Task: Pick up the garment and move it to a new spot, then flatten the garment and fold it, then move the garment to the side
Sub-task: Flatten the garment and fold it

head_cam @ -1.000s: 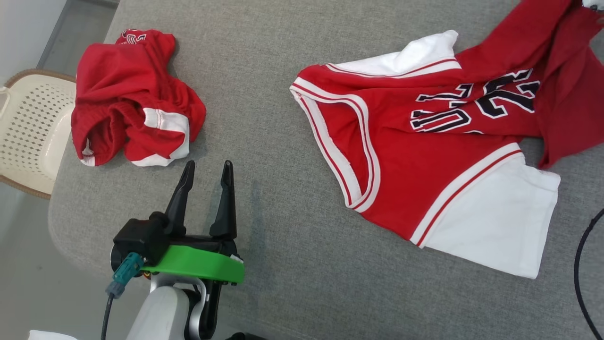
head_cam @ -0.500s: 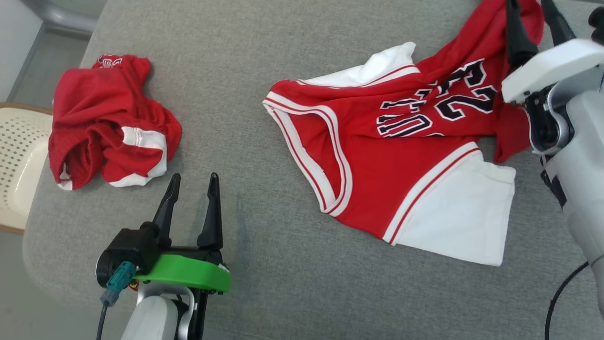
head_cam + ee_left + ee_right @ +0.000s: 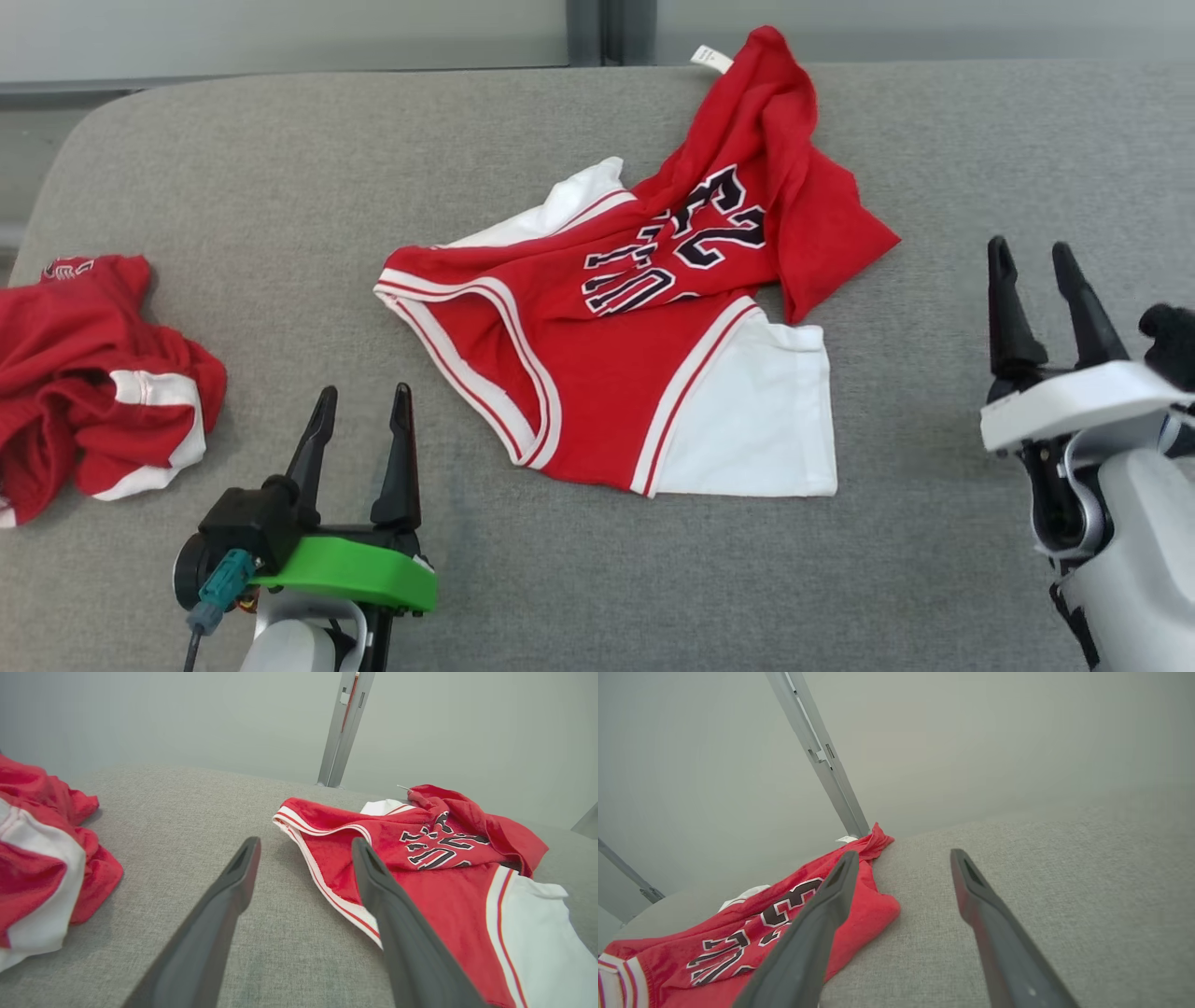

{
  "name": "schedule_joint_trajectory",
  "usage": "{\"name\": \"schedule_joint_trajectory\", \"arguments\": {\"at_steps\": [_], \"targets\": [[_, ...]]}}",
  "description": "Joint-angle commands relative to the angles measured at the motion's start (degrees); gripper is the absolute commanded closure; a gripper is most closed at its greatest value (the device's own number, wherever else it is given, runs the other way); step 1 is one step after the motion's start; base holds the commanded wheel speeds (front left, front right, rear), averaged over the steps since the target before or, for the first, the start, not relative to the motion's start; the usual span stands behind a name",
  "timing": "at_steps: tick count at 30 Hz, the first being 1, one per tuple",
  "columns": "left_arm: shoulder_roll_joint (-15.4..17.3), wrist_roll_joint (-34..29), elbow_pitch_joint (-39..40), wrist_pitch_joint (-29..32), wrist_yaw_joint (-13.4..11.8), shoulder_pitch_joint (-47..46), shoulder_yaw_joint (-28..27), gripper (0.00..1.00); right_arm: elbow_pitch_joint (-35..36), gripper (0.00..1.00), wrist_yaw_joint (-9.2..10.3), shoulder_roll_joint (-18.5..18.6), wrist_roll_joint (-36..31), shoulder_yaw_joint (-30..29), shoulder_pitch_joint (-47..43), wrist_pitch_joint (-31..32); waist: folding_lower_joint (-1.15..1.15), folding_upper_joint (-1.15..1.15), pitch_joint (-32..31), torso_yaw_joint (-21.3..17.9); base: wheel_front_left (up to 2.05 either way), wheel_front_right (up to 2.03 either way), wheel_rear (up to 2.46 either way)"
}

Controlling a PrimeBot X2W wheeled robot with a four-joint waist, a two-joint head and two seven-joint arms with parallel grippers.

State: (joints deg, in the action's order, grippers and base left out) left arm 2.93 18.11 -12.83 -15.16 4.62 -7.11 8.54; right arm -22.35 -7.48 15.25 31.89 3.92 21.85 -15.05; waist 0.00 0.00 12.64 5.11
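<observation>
Grey woven upholstery covers the padded desk (image 3: 233,187), a coarse, matte cloth that looks grippy enough to drag on fabric. The garment (image 3: 597,392), a red jersey with white sleeves, striped trim and black numerals, lies at the centre. Its neckline points to 8 o'clock and its body runs up to 12 o'clock. It is only partly spread: the lower body is twisted into a ridge, and a red flap (image 3: 831,233) is folded over at 2 o'clock. A second red garment (image 3: 84,373) sits crumpled at 9 o'clock, well apart. The left hand (image 3: 364,392) at 7 o'clock and the right hand (image 3: 1030,245) at 4 o'clock both hover with fingers spread, holding nothing. Flattening seems to be the step in hand. I would pinch a single layer at the flap's edge and draw it outward, lifting slightly so the knit does not bunch against the weave, while the left hand pins the neckline. The smooth, solid knit may still drag. A small white label (image 3: 711,59) marks the far hem.
</observation>
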Motion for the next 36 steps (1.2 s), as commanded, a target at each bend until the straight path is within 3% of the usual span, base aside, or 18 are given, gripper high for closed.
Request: {"name": "schedule_joint_trajectory", "arguments": {"at_steps": [1,8,15,21,32,36], "targets": [[0.3,0.2,-0.3,0.0,0.2,1.2,-0.1,0.00,1.3,0.00,-0.02,-0.8,-0.6,-0.8,-2.3,-0.2,0.00,0.00,-4.3,-4.6,0.00,0.00,0.00],[0.5,0.3,-1.2,0.0,0.6,1.0,0.4,0.00,2.8,0.00,-0.02,-3.0,-2.8,-0.8,-6.7,-0.2,0.00,0.00,-5.1,-4.2,0.00,0.00,0.00],[0.4,0.8,-1.6,0.0,0.4,1.4,0.8,0.00,-1.2,0.00,-0.02,-3.4,-5.1,4.6,-3.9,2.3,0.00,0.00,-5.6,-1.1,0.00,0.00,0.00],[0.2,1.6,-1.6,0.0,0.2,1.0,1.3,0.00,-9.5,0.00,-0.02,-4.9,-7.8,7.8,1.9,6.7,0.00,0.00,-5.0,3.2,0.00,0.00,0.00],[0.0,2.5,-1.3,0.0,-0.2,0.6,1.7,0.00,-26.8,0.00,-0.02,-7.1,-15.0,2.9,11.0,12.0,0.00,0.00,-3.3,9.7,0.00,0.00,0.00],[0.0,2.8,-1.3,0.0,-0.2,0.3,1.8,0.00,-31.2,0.16,-0.02,-7.1,-17.7,0.9,12.8,11.5,0.00,0.00,-2.7,10.5,0.00,0.00,0.00]]}}
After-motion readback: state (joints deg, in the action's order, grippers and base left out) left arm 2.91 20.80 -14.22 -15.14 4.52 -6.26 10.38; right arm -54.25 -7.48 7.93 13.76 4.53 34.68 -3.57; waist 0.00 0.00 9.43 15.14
